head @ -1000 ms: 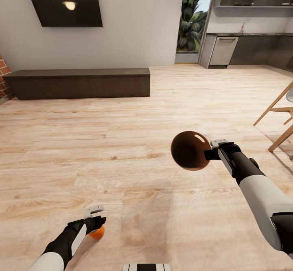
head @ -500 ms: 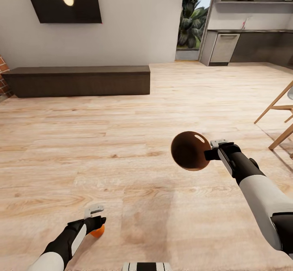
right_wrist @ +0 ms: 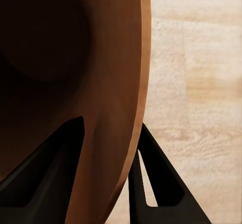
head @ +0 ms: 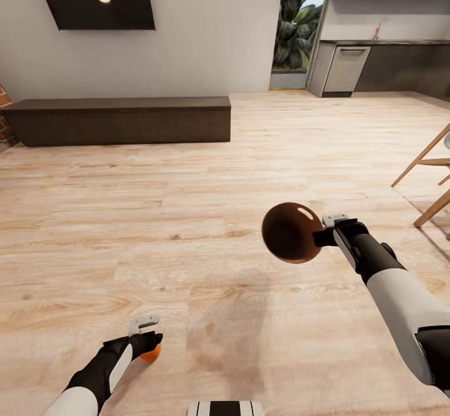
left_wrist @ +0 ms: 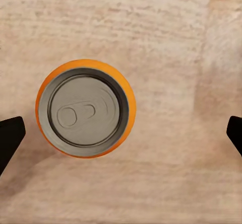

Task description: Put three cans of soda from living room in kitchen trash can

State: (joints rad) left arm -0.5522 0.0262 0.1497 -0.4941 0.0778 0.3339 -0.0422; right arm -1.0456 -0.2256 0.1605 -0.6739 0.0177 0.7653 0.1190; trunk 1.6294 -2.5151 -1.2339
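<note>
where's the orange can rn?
The orange can stands upright on the wood floor at the head view's lower left, under the open left tool; the left wrist view looks down on its top.

Wooden chair legs [head: 431, 172] beside floor

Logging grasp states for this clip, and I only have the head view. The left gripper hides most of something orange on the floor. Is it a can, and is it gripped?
Observer: The left wrist view shows an orange can standing upright on the floor, with its silver lid and pull tab facing the camera.
Operator: Gripped?
Observer: No. The left gripper is open. Its fingers sit wide apart on either side, neither touching the can, which is nearer one of them.
Operator: And the right side's hold on the bin?
Observer: In the right wrist view, the right gripper pinches the wall of the tash can, with one finger inside the copper-brown interior and one outside.
</note>
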